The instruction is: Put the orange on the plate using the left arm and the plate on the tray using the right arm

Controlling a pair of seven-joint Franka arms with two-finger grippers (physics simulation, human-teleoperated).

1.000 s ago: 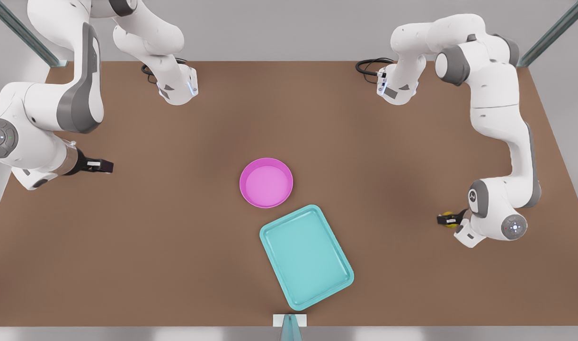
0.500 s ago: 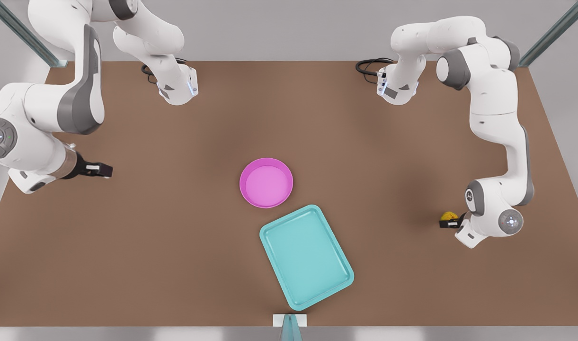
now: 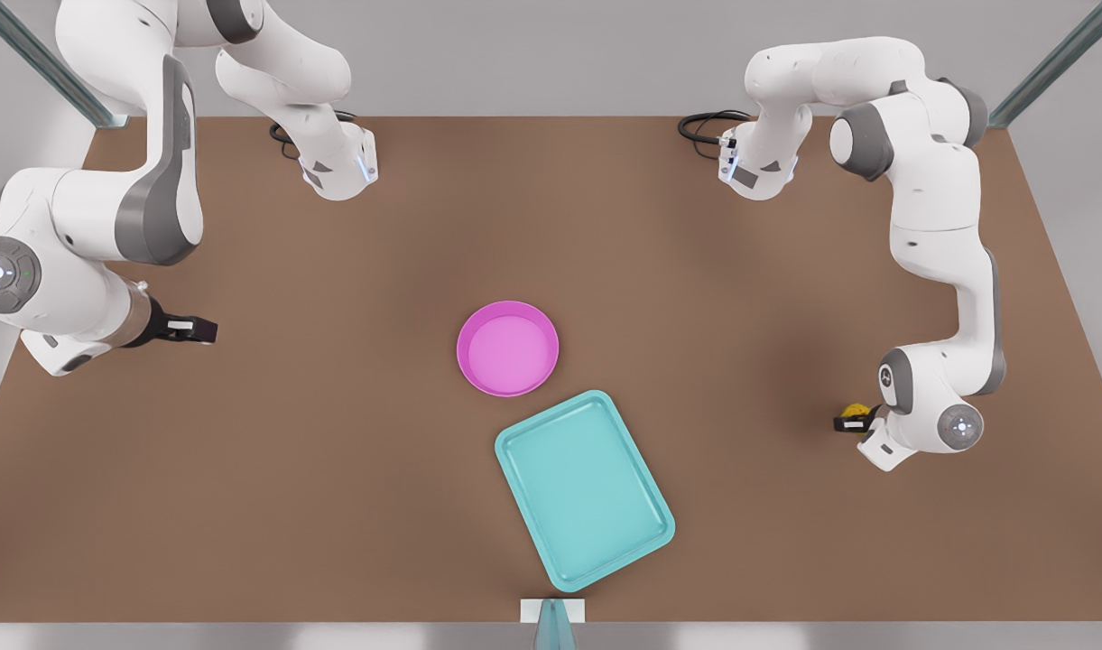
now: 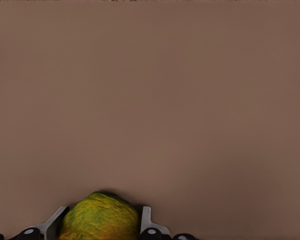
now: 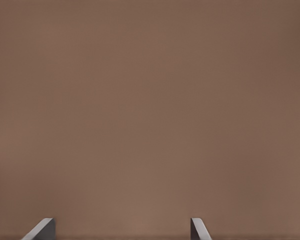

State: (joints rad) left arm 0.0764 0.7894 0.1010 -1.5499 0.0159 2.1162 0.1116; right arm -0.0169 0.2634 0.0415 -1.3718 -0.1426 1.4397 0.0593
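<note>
Front view shows a brown table [image 3: 334, 469] seen from above, with two white robot arms reaching in from the far edge. Nearest the camera lies the teal tray [image 3: 584, 488], rectangular with rounded corners, turned at an angle. Just beyond it, close to its far corner but apart from it, sits the round magenta plate [image 3: 507, 348]; its pink inside holds nothing.

At the front view's right, well apart from both, the left gripper [image 3: 850, 421] is low at the table, with the small yellow-green orange [image 3: 856, 412] between its fingers. The left wrist view confirms this: the bumpy orange [image 4: 100, 218] fills the gap of the left gripper [image 4: 101, 225], with a finger [image 4: 145, 219] pressed at each side.

At the front view's left, well away from the plate, the right gripper [image 3: 192, 329] hangs above bare table. In the right wrist view, the right gripper [image 5: 121, 231] has its fingertips [image 5: 42, 229] spread wide apart with only brown table between them.
</note>
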